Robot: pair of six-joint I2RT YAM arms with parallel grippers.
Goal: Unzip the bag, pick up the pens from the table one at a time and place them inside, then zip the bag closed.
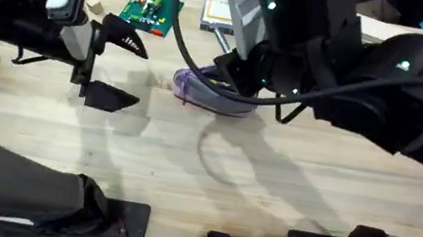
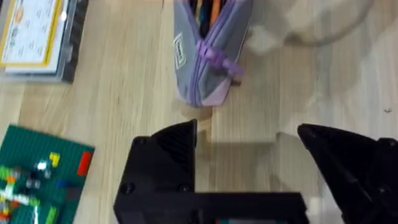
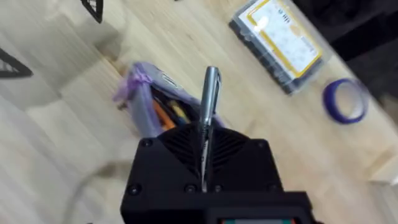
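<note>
The right gripper (image 3: 204,163) pinches the silver pen (image 3: 209,99) above the open bag (image 3: 155,112) mid-counter (image 1: 269,187); slim and slick, it needs a firm mid-barrel hold. The left gripper (image 2: 249,149), fingers spread, hovers just beside the soft pouch.

The soft lavender-purple oblong pouch (image 2: 208,56) has a grey side panel and a lilac zipper pull; orange shows through its open top, just ahead of the black right claw (image 3: 204,168). Pinched in that claw is a slim silver-grey metal pen (image 3: 208,118). The tabletop (image 1: 285,190) is pale wood with plank grain. Beyond the black left claw (image 2: 249,146), off to one side, lie a green studded baseplate (image 2: 37,171) with small red, yellow and white bricks, and a clear plastic box with a yellow-and-white label (image 2: 37,34). Past the right claw lies a blue-purple ring (image 3: 344,101).
</note>
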